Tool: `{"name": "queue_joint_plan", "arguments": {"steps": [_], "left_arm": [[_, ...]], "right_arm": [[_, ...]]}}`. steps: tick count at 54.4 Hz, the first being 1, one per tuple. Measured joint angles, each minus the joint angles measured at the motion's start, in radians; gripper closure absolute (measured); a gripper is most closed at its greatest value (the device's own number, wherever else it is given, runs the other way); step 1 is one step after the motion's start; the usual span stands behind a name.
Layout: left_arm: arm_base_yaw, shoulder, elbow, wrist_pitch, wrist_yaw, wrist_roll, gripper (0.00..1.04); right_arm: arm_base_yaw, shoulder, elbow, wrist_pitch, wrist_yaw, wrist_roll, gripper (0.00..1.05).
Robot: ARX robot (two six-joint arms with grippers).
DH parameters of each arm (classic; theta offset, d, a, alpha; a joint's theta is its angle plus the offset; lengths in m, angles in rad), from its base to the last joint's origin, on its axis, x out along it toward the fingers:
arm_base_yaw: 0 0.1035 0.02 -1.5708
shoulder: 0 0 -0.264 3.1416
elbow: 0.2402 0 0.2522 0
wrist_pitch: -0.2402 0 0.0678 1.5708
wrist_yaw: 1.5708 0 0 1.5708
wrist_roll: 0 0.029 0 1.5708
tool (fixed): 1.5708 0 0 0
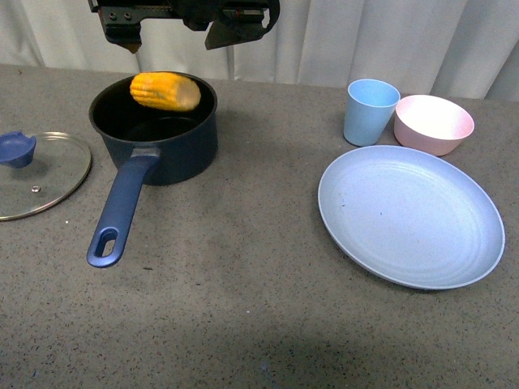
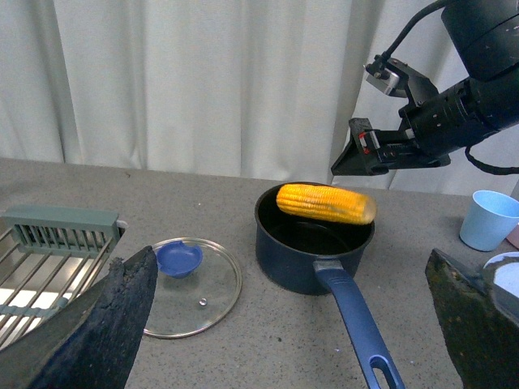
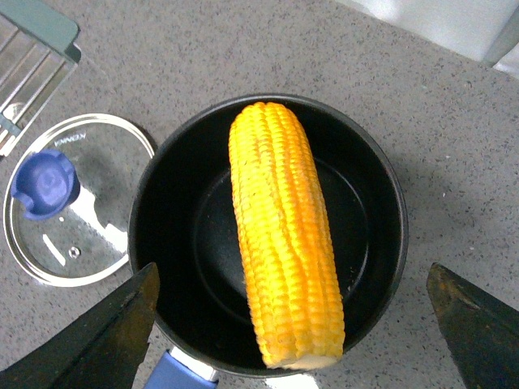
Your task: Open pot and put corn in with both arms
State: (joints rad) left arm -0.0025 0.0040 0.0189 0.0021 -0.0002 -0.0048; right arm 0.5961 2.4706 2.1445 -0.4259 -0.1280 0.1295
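The dark-blue pot (image 1: 177,151) stands uncovered at the table's back left, its long handle (image 1: 122,207) pointing toward me. The yellow corn (image 1: 165,91) lies inside it, tilted, with one end propped on the rim. My right gripper (image 1: 182,32) hangs open just above the pot and touches nothing. In the right wrist view the corn (image 3: 284,267) spans the black inside of the pot (image 3: 186,243) between the spread fingers of that gripper (image 3: 292,267). My left gripper (image 2: 292,253) is open and empty, well back from the pot (image 2: 284,271) and the corn (image 2: 326,203).
The glass lid (image 1: 36,174) with a blue knob lies flat left of the pot. A light-blue cup (image 1: 371,111), a pink bowl (image 1: 434,123) and a large pale-blue plate (image 1: 409,215) stand at the right. A dish rack (image 2: 49,251) sits left of the lid. A white curtain hangs behind.
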Motion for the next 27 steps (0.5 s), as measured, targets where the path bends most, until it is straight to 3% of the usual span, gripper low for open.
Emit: {"name": "queue_joint_plan", "arguments": {"steps": [11,27], "left_arm": [[0.000,0.000,0.000,0.000,0.000,0.000,0.07],[0.000,0.000,0.000,0.000,0.000,0.000,0.07]], "right_arm": [[-0.006,-0.039,-0.105,0.099,0.042,0.007,0.09],[-0.049,-0.333,-0.557,0.385,0.190,0.021,0.09]]}}
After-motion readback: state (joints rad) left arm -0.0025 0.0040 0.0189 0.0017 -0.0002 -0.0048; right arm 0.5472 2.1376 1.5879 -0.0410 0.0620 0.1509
